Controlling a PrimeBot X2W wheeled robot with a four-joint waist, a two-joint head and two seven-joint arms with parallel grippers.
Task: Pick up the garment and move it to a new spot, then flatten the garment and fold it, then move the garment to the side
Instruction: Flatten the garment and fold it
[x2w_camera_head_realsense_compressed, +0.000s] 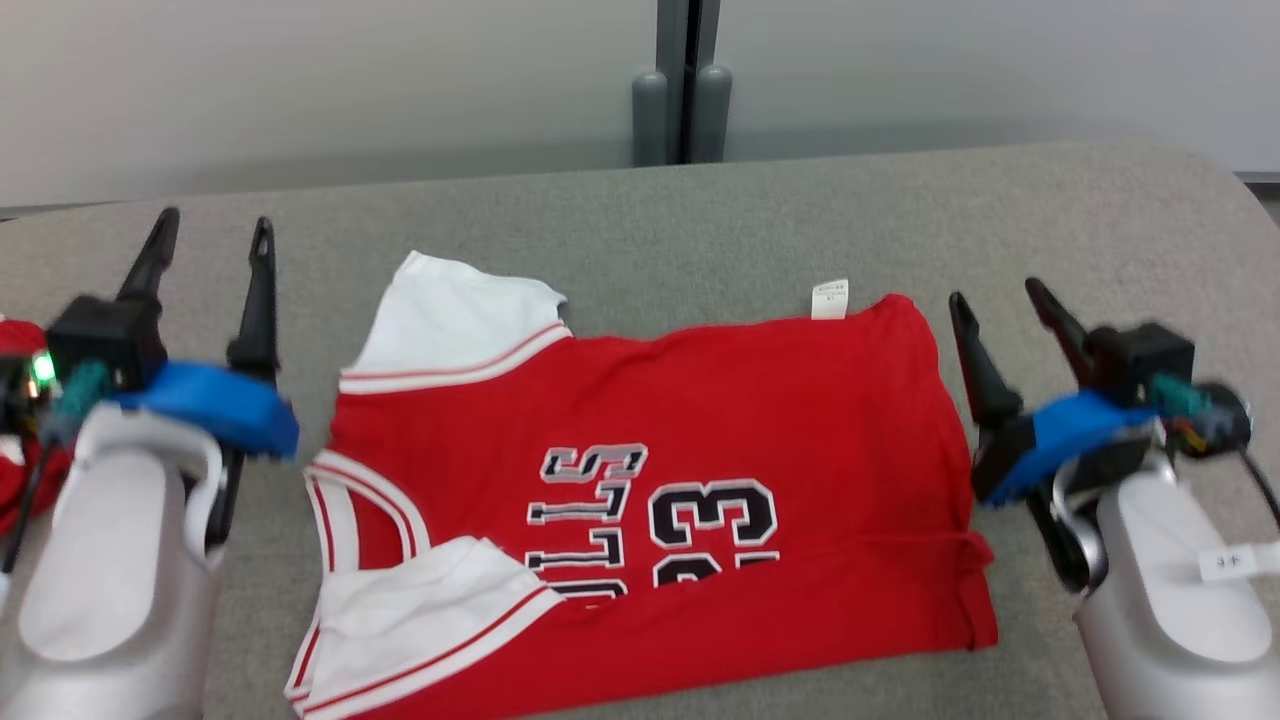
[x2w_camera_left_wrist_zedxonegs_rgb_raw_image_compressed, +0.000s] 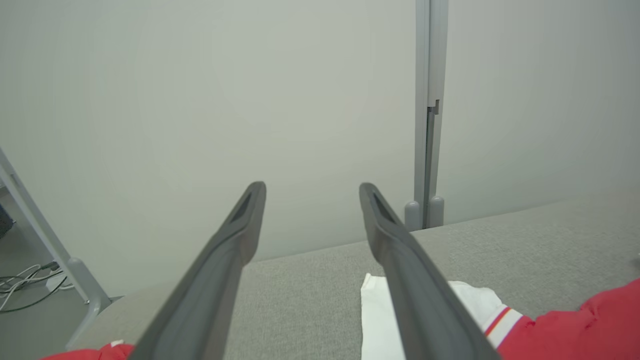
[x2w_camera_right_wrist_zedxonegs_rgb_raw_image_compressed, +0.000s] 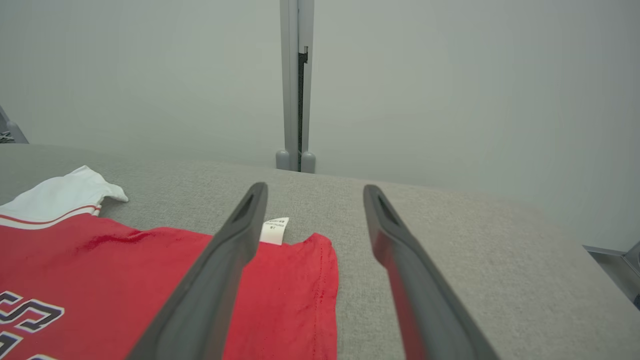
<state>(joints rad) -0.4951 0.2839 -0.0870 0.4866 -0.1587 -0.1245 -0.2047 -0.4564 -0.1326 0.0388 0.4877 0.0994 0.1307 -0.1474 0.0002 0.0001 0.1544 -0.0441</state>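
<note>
Red jersey ("23", partial "LLS") flat between left pincer and right pincer, both spread wide, empty.

On my screen the garment reads as soft red knit cloth with a faint sheen. Its sleeves are plain matt white cloth, and I can't tell whether its label is woven or papery. The table is covered in coarse grey woven fabric, matt and slightly rough. I see the left gripper and right gripper as smooth matt dark plastic, the forearms as pale glossy shell, and the wall as flat matt panel.
</note>
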